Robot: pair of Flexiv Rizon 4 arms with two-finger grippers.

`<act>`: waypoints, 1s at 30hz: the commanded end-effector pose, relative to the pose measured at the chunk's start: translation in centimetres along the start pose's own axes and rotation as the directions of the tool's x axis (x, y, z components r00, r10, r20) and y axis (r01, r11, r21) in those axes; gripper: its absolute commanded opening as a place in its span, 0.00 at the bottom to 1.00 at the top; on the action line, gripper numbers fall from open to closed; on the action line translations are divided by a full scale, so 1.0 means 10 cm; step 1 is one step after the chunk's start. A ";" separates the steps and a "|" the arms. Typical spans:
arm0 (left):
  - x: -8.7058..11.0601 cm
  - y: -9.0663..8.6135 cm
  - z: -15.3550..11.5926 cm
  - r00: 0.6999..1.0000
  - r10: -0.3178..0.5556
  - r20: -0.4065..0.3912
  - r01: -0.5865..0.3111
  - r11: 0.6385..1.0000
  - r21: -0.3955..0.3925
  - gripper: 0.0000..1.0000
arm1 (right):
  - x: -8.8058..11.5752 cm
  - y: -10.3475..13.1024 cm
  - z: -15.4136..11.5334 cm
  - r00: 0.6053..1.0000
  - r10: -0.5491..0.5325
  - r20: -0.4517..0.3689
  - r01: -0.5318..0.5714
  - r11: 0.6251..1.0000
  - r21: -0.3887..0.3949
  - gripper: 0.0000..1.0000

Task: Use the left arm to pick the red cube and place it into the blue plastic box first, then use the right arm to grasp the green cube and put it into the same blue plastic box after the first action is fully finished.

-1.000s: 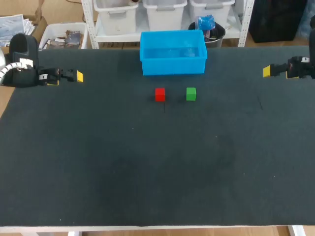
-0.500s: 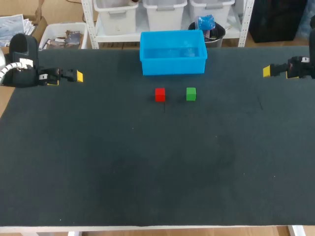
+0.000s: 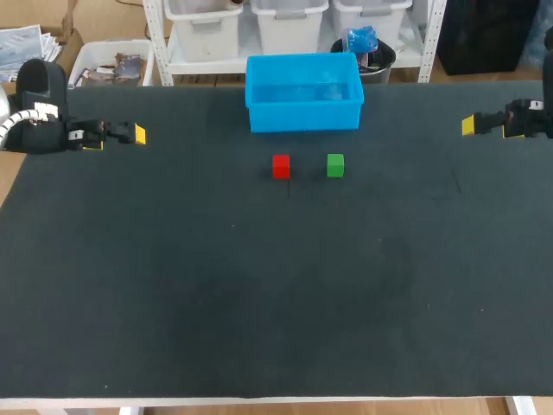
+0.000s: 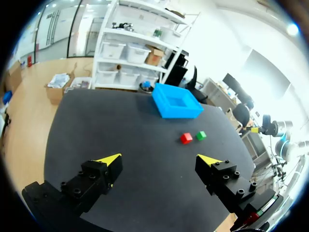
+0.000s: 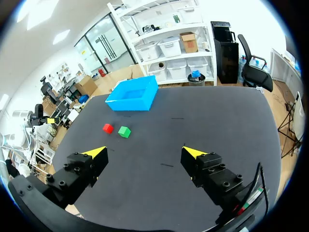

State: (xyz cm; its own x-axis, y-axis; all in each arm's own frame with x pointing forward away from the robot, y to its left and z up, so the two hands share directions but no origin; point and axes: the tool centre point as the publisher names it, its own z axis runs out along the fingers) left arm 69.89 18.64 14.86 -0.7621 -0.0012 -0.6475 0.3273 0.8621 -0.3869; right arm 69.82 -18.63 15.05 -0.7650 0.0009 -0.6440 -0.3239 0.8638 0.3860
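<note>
While both arms hang out at the table's sides, the left gripper (image 3: 117, 138) sits at ten o'clock, its fingers spread wide apart. Toward twelve o'clock the red cube (image 3: 281, 166) rests on the dark table (image 3: 259, 303), with the green cube (image 3: 335, 165) near it at its three o'clock, not touching. The blue box (image 3: 304, 117) stands close by at their twelve. At two o'clock the right gripper (image 5: 145, 152) has its fingers spread too.

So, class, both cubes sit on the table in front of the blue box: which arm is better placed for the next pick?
Left. The red cube lies on the side of the green cube nearer the left gripper, which is open and holds nothing. The blue plastic box looks empty, so red goes first.
</note>
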 end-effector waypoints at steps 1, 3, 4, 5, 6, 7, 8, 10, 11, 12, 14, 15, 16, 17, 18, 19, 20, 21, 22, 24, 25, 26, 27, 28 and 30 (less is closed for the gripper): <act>-0.01 -0.01 0.00 1.000 -0.002 -0.005 0.002 1.000 -0.006 1.00 | 0.00 0.00 0.01 1.000 0.000 -0.001 0.000 1.000 0.002 1.00; -0.01 -0.01 0.00 1.000 -0.002 -0.005 0.002 1.000 -0.006 1.00 | 0.00 0.00 0.01 1.000 0.000 -0.001 0.000 1.000 0.002 1.00; -0.01 -0.01 0.00 1.000 -0.002 -0.005 0.002 1.000 -0.006 1.00 | 0.00 0.00 0.01 1.000 0.000 -0.001 0.000 1.000 0.002 1.00; -0.01 -0.01 0.00 1.000 -0.002 -0.005 0.002 1.000 -0.006 1.00 | 0.00 0.00 0.01 1.000 0.000 -0.001 0.000 1.000 0.002 1.00; -0.01 -0.01 0.00 1.000 -0.002 -0.005 0.002 1.000 -0.006 1.00 | 0.00 0.00 0.01 1.000 0.000 -0.001 0.000 1.000 0.002 1.00; -0.01 -0.01 0.00 1.000 -0.002 -0.005 0.002 1.000 -0.006 1.00 | 0.00 0.00 0.01 1.000 0.000 -0.001 0.000 1.000 0.002 1.00; -0.01 -0.01 0.00 1.000 -0.002 -0.005 0.002 1.000 -0.006 1.00 | 0.00 0.00 0.01 1.000 0.000 -0.001 0.000 1.000 0.002 1.00; -0.01 -0.01 0.00 1.000 -0.002 -0.005 0.002 1.000 -0.006 1.00 | 0.00 0.00 0.01 1.000 0.000 -0.001 0.000 1.000 0.002 1.00; -0.01 -0.01 0.00 1.000 -0.002 -0.005 0.002 1.000 -0.006 1.00 | 0.00 0.00 0.01 1.000 0.000 -0.001 0.000 1.000 0.002 1.00; -0.01 -0.01 0.00 1.000 -0.002 -0.005 0.002 1.000 -0.006 1.00 | 0.00 0.00 0.01 1.000 0.000 -0.001 0.000 1.000 0.002 1.00; -0.01 -0.01 0.00 1.000 -0.002 -0.005 0.002 1.000 -0.006 1.00 | 0.00 0.00 0.01 1.000 0.000 -0.001 0.000 1.000 0.002 1.00; -0.01 -0.01 0.00 1.000 -0.002 -0.005 0.002 1.000 -0.006 1.00 | 0.00 0.00 0.01 1.000 0.000 -0.001 0.000 1.000 0.002 1.00; -0.01 -0.01 0.00 1.000 -0.002 -0.005 0.002 1.000 -0.006 1.00 | 0.00 0.00 0.01 1.000 0.000 -0.001 0.000 1.000 0.002 1.00; -0.01 -0.01 0.00 1.000 -0.002 -0.005 0.002 1.000 -0.006 1.00 | 0.00 0.00 0.01 1.000 0.000 -0.001 0.000 1.000 0.002 1.00; -0.03 -0.07 0.08 0.999 0.013 -0.040 -0.014 1.000 -0.019 1.00 | 0.00 0.00 0.01 1.000 0.000 -0.001 0.000 1.000 0.002 1.00; -0.06 -0.14 0.18 0.997 0.037 -0.066 -0.039 0.999 -0.029 1.00 | 0.00 0.00 0.01 1.000 0.000 -0.001 0.000 1.000 0.002 1.00; -0.09 -0.21 0.26 0.995 0.053 -0.084 -0.057 0.998 -0.037 1.00 | 0.00 0.00 0.01 1.000 0.000 -0.001 0.000 1.000 0.002 1.00; -0.11 -0.29 0.34 0.992 0.060 -0.114 -0.067 0.996 -0.057 1.00 | 0.00 0.00 0.01 1.000 0.000 -0.001 0.000 1.000 0.002 1.00; -0.13 -0.36 0.43 0.989 0.068 -0.131 -0.077 0.995 -0.060 1.00 | 0.00 0.00 0.01 1.000 0.000 -0.001 0.000 1.000 0.002 1.00; -0.16 -0.46 0.59 0.986 0.069 -0.153 -0.081 0.994 -0.077 1.00 | 0.00 0.00 0.01 1.000 0.000 -0.001 0.000 1.000 0.002 1.00; -0.17 -0.52 0.66 0.985 0.072 -0.155 -0.084 0.994 -0.075 1.00 | 0.00 0.00 0.01 1.000 0.000 -0.001 0.000 1.000 0.002 1.00; -0.18 -0.57 0.72 0.985 0.066 -0.160 -0.079 0.994 -0.079 1.00 | 0.00 0.00 0.01 1.000 0.000 -0.001 0.000 1.000 0.002 1.00; -0.19 -0.60 0.77 0.984 0.060 -0.166 -0.075 0.993 -0.087 1.00 | 0.00 0.00 0.01 1.000 0.000 -0.001 0.000 1.000 0.002 1.00; -0.19 -0.63 0.82 0.984 0.058 -0.166 -0.074 0.993 -0.087 1.00 | 0.00 0.00 0.01 1.000 0.000 -0.001 0.000 1.000 0.002 1.00; -0.20 -0.70 0.92 0.979 0.062 -0.192 -0.087 0.989 -0.124 1.00 | 0.00 0.00 0.01 1.000 0.000 -0.001 0.000 1.000 0.002 1.00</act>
State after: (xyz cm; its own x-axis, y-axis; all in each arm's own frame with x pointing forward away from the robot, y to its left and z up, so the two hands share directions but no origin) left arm 71.28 10.87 14.13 -0.7865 0.1061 -0.6085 0.3907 0.8484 -0.3571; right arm 69.82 -18.64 15.05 -0.7650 0.0010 -0.6440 -0.3238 0.8638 0.3860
